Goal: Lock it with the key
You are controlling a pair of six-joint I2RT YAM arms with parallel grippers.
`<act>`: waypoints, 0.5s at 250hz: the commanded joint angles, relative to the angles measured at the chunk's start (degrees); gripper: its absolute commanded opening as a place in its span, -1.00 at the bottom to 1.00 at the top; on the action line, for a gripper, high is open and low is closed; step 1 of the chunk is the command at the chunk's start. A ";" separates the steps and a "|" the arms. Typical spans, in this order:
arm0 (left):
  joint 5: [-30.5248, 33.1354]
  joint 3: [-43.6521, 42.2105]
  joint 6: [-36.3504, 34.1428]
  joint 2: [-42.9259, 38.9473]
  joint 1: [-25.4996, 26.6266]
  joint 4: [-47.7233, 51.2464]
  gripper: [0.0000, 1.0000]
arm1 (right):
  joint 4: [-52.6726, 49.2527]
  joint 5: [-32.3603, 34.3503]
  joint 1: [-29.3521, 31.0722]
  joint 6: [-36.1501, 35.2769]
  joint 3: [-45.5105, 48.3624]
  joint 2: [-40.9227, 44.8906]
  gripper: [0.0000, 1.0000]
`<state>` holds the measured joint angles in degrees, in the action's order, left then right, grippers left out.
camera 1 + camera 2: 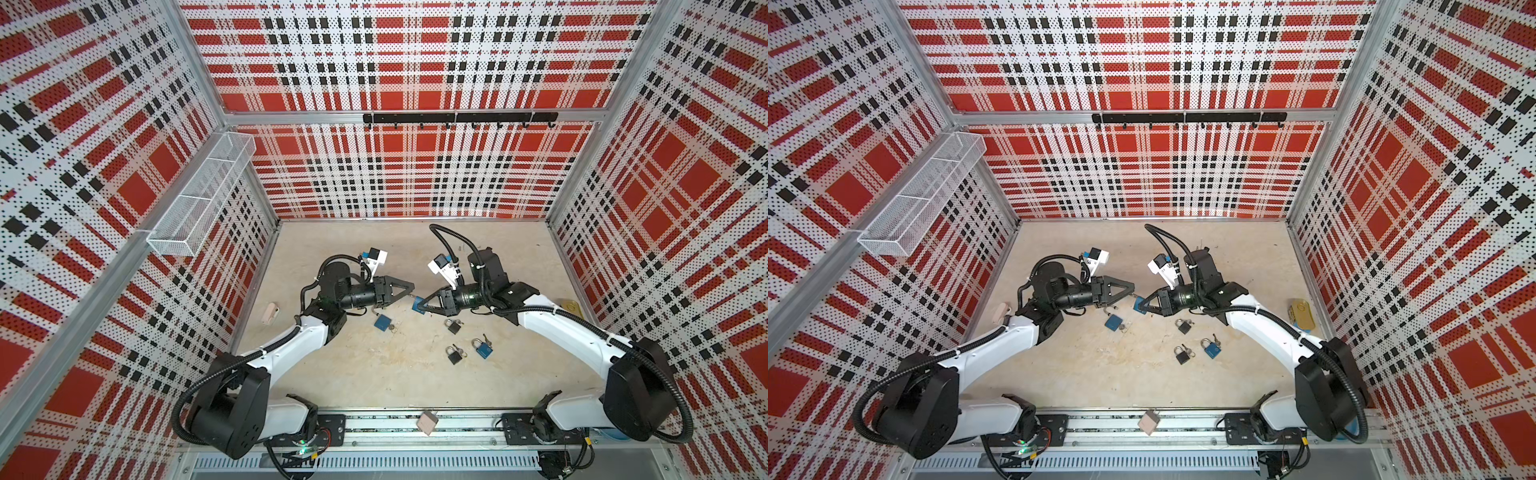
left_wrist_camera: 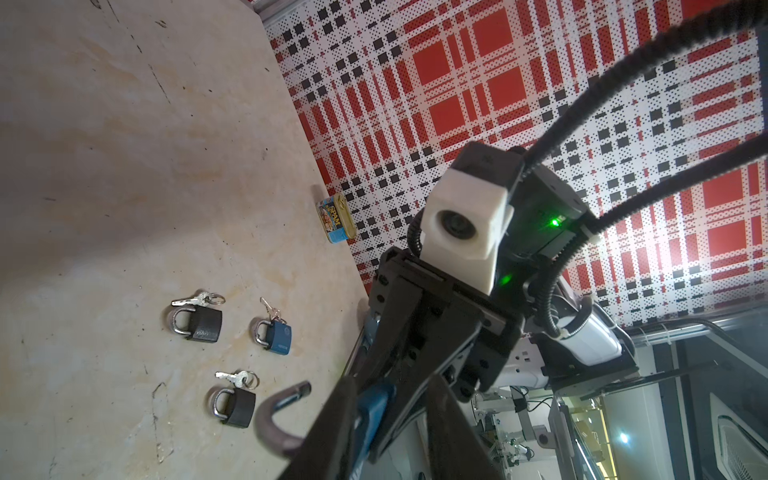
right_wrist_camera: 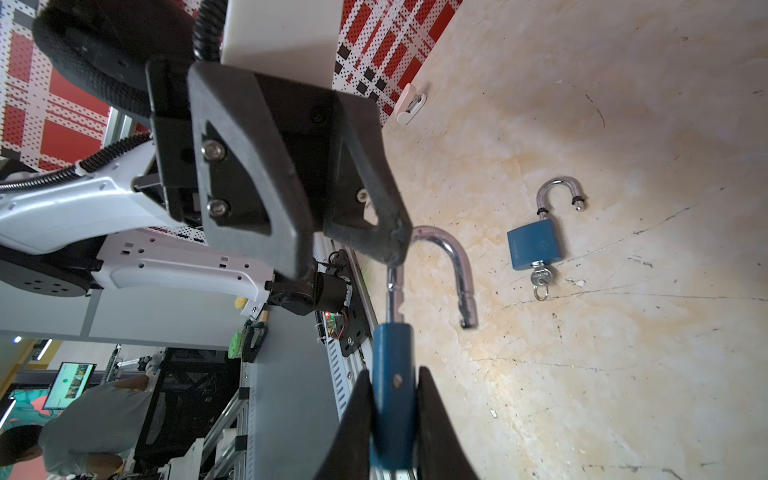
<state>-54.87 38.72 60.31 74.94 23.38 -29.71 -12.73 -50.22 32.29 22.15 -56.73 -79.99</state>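
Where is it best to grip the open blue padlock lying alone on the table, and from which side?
Probably by the flat body of the blue padlock, from above, fingers on its two long edges. It lies flat; the open shackle and the key at either end offer less hold.

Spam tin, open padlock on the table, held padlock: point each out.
Spam tin [image 2: 335, 217]: left wrist view, on its printed label.
Open padlock [image 3: 535, 244]: right wrist view, on its blue body.
Held padlock [image 3: 392, 409]: right wrist view, on its blue body between the right gripper's fingers.
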 commanded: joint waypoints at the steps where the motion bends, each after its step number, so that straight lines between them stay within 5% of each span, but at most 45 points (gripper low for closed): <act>1: -1.95 -1.34 0.38 -0.54 -0.34 -0.34 -0.33 | 7.52 -3.44 -0.31 0.76 -2.01 1.29 -1.00; 125: -1.38 4.82 1.21 -0.12 -3.26 -1.40 -0.34 | 7.54 -5.23 -0.23 1.59 -1.02 1.35 -1.00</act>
<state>-55.48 40.66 60.25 74.00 20.53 -30.24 -9.98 -52.88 31.88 23.68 -56.73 -79.96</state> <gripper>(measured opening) 0.330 0.161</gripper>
